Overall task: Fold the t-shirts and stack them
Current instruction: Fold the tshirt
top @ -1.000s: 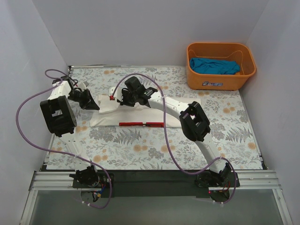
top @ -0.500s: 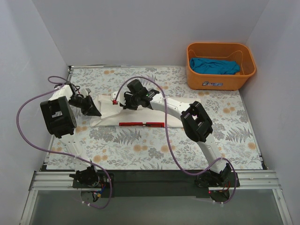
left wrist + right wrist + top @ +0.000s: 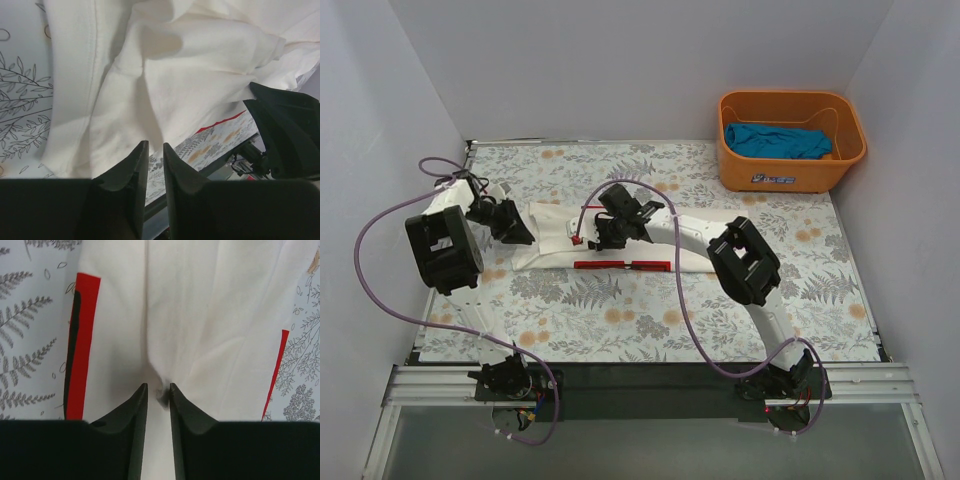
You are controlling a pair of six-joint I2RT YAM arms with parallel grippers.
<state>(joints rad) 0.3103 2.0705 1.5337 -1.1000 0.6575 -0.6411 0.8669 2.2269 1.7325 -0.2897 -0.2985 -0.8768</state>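
Over the last second the right gripper (image 3: 596, 238) has been coming from the far side of the white t-shirt (image 3: 552, 246) toward its near edge, bringing the cloth along; the left gripper (image 3: 514, 226) has been staying at the left end of the shirt and shifting only a little. Both pairs of fingers were pressed together then, and now they are parting.

In the left wrist view the left fingers are standing a little apart with nothing between them, just above the rumpled edge of the cloth. In the right wrist view the right fingers are also standing slightly apart; a small pucker of cloth is sitting right at their tips, and it seems to be slipping free rather than being pinched.

The white shirt is lying on the flowered table (image 3: 620, 315) as a long flat band between the two arms, its red trim (image 3: 620, 265) showing along the near edge. I am judging that one lengthwise fold is just being finished and the shirt is being let go; it is looking too long for stacking, so further folds across it are probably waiting.

The orange basket (image 3: 775, 170) is standing at the far right corner, just behind the right end of the white shirt; the teal t-shirt (image 3: 775, 140) is lying crumpled inside it, untouched; I am not seeing any red shirt.
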